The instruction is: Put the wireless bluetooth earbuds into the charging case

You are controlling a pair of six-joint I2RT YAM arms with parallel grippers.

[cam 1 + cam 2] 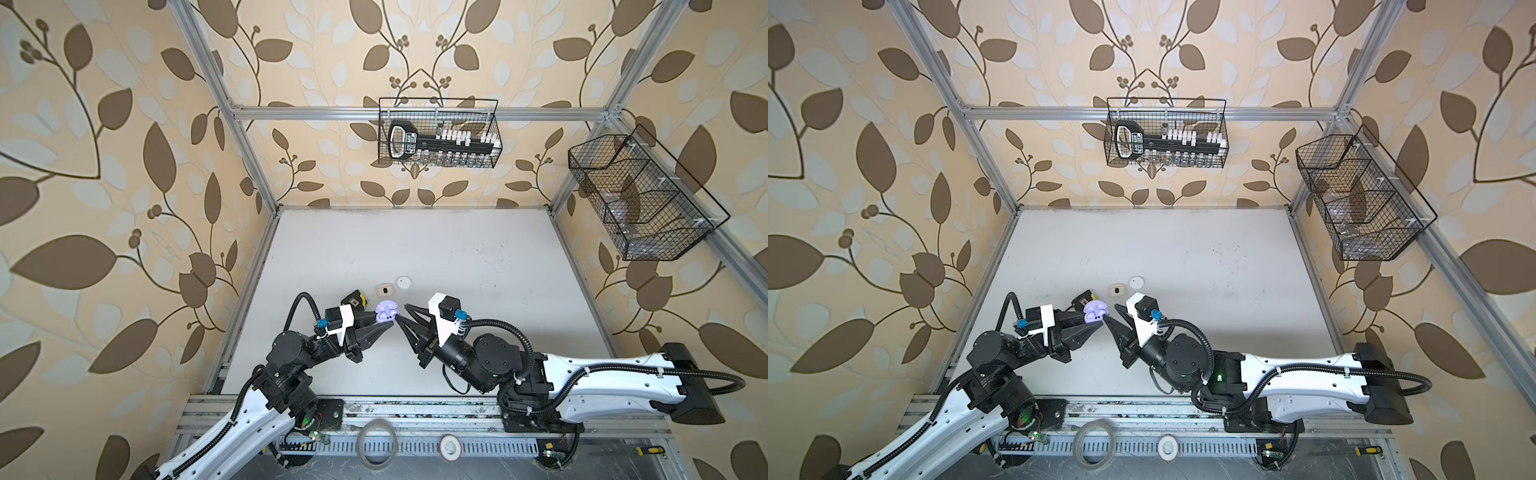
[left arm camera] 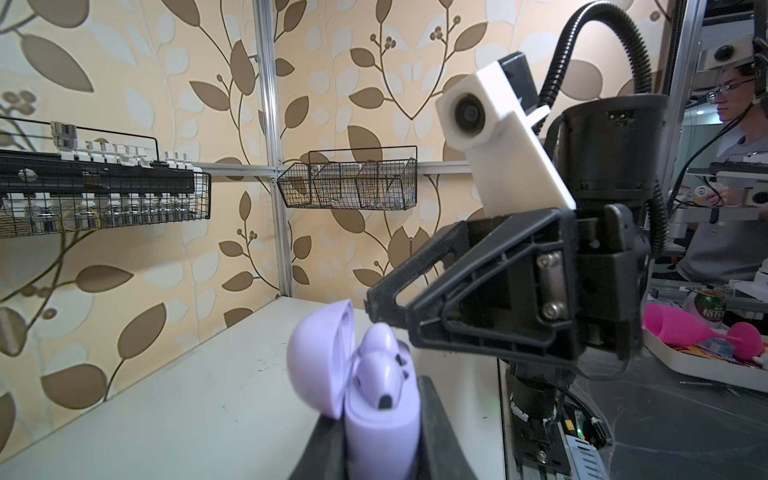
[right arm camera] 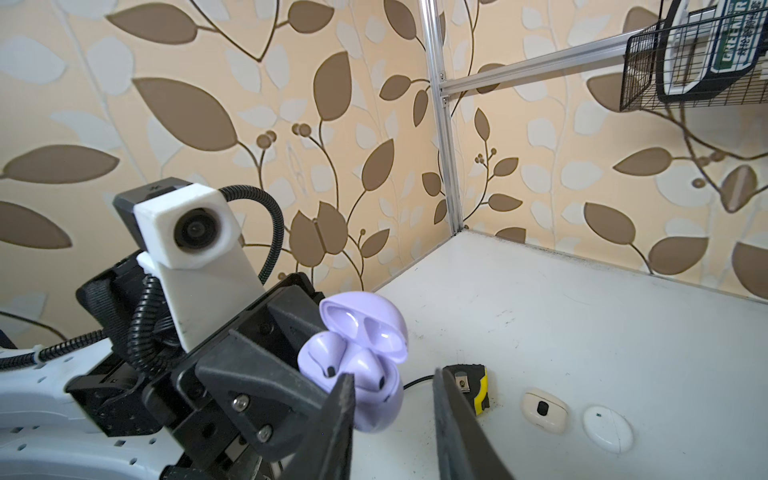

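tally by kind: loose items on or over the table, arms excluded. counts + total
Charging cases: 3 (lavender case, cream case, white case)
Earbuds: 2 (lavender earbuds, both sitting in the open lavender case)
Measuring tools: 1 (tape measure)
Total: 6

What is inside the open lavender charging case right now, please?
Two lavender earbuds sit side by side in the lavender charging case, heads showing. Their stems are hidden in the body. The lid shows only empty hollows.
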